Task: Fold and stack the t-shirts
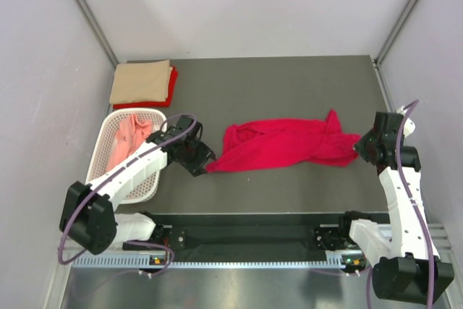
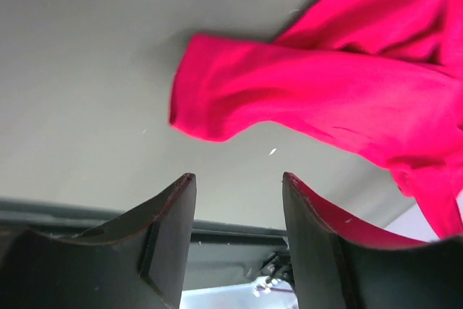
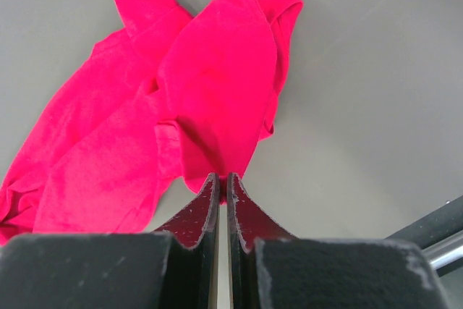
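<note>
Pinching right end of crimson t-shirt (image 1: 282, 144), right gripper (image 3: 223, 176) is clamping cloth between pressed-together fingers. Shirt is lying crumpled mid-table (image 1: 289, 85). Left gripper (image 2: 239, 176) is hovering just beside shirt's left end, jaws spread, holding nothing. Tan t-shirt (image 1: 141, 81) is resting folded on red t-shirt (image 1: 171, 92), far-left corner. Salmon t-shirt (image 1: 129, 135) is sitting in basket (image 1: 142, 186).
</note>
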Controlling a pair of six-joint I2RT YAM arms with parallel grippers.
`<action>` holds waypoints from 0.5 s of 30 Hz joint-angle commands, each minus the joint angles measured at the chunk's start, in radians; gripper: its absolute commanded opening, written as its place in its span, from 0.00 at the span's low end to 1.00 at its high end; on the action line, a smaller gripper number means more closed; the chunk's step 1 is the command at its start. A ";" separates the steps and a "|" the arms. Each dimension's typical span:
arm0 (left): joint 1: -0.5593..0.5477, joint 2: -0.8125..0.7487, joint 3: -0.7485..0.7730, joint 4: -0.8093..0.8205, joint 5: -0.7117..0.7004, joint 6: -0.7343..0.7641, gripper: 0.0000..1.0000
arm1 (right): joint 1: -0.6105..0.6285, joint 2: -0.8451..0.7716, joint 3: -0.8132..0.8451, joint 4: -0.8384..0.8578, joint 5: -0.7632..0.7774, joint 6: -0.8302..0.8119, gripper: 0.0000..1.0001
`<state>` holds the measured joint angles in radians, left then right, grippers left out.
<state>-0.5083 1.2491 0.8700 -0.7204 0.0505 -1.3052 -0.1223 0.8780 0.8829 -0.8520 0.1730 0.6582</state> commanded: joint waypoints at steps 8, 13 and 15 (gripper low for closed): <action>-0.053 0.062 0.028 -0.142 -0.075 -0.239 0.59 | -0.008 -0.014 -0.002 0.064 -0.013 0.003 0.00; -0.047 0.049 -0.129 0.077 -0.011 -0.327 0.61 | -0.007 -0.027 -0.015 0.076 -0.033 0.009 0.00; -0.047 0.087 -0.134 0.133 0.006 -0.327 0.61 | -0.008 -0.030 -0.013 0.077 -0.038 0.003 0.00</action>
<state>-0.5571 1.3163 0.7563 -0.7063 0.0269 -1.5047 -0.1223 0.8730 0.8635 -0.8188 0.1528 0.6582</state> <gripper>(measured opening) 0.611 0.014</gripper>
